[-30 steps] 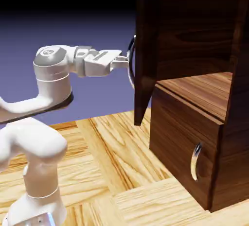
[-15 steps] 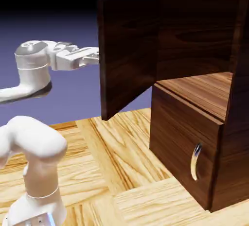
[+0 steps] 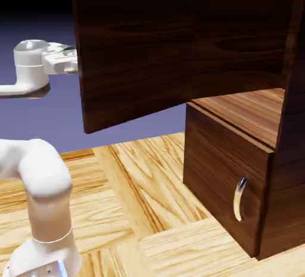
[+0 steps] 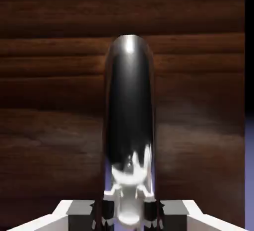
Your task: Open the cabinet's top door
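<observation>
We see the cabinet [image 3: 238,151] at the exterior view's right with its top door [image 3: 134,55] swung wide open toward the left, leaving the upper compartment bare above the shut lower panel [image 3: 226,180]. Our gripper [image 4: 127,210] sits behind the door's outer edge, clamped tight on the chrome handle [image 4: 129,106], which fills the hand view against dark wood grain.

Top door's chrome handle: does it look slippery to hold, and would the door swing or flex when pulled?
The handle looks polished and rounded, so probably slippery, though the gripper is shut on it. The top door looks like a rigid wood panel, standing wide open from the cabinet, so it likely swings stiffly.
</observation>
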Tool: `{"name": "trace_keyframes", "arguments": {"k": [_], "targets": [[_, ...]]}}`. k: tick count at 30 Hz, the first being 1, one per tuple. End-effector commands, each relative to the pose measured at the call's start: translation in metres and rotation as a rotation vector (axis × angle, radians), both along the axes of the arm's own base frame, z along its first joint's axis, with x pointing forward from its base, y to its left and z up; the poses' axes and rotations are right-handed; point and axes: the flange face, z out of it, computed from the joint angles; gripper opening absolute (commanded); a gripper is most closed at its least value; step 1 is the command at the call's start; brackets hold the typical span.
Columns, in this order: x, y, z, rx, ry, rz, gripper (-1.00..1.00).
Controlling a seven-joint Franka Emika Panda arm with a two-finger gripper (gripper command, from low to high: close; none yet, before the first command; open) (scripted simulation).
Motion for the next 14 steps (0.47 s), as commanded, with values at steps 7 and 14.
{"name": "trace_keyframes", "arguments": {"k": [7,14], "targets": [[0.008,0.06,0.0,0.0,0.0,-0.146,-1.0],[0.02,0.104,0.0,0.0,0.0,-0.258,-1.0]]}}
